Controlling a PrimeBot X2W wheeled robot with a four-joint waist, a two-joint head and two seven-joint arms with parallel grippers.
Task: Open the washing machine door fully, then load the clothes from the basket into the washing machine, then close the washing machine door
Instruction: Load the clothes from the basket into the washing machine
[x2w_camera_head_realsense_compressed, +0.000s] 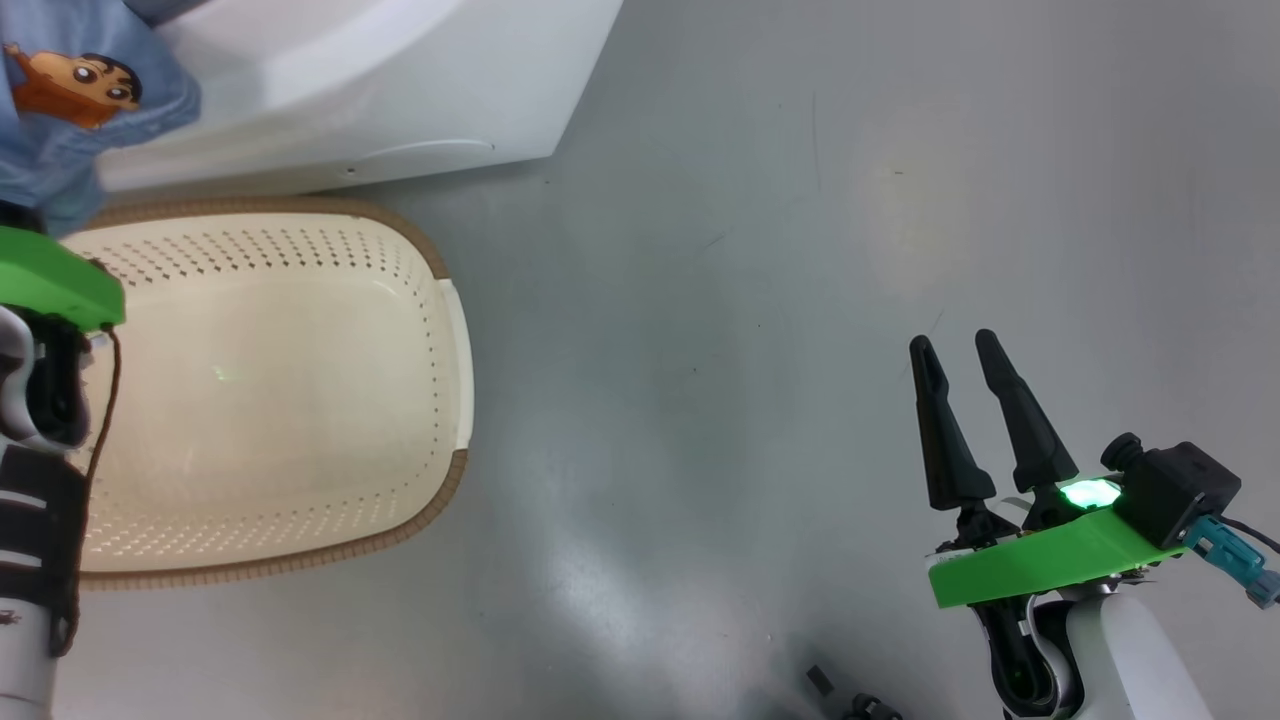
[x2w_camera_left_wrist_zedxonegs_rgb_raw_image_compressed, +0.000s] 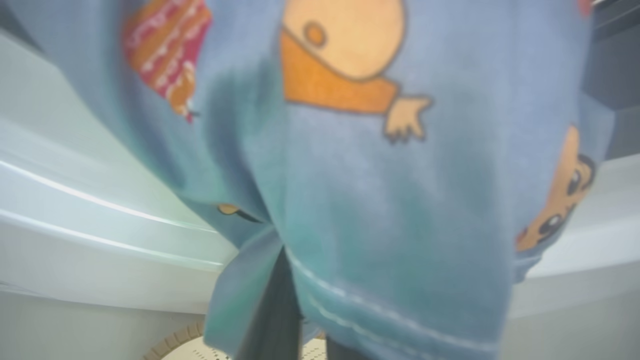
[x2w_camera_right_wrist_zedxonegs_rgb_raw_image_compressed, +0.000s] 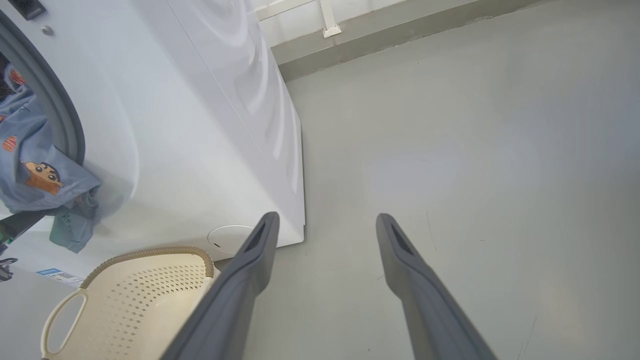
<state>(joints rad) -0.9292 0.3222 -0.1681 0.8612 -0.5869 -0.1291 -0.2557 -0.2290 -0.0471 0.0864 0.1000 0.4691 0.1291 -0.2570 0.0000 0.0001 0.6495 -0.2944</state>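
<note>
Clothes (x2w_camera_head_realsense_compressed: 70, 110) hang from the left gripper (x2w_camera_left_wrist_zedxonegs_rgb_raw_image_compressed: 274, 305), jaws pinched narrow on the blue fabric, which drapes over its fingers. Left arm up at the far end of the basket (x2w_camera_head_realsense_compressed: 440, 265), against the washing machine (x2w_camera_head_realsense_compressed: 380, 80) front, beside the grey seal (x2w_camera_right_wrist_zedxonegs_rgb_raw_image_compressed: 67, 125). Right arm low; right gripper (x2w_camera_head_realsense_compressed: 953, 342) spread wide, holding nothing, fingers pointing forward over the floor (x2w_camera_head_realsense_compressed: 700, 300).

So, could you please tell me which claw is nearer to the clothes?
Left. The left claw is shut on the clothes at the washing machine opening; the right claw stands open over the floor, well apart from them.
</note>
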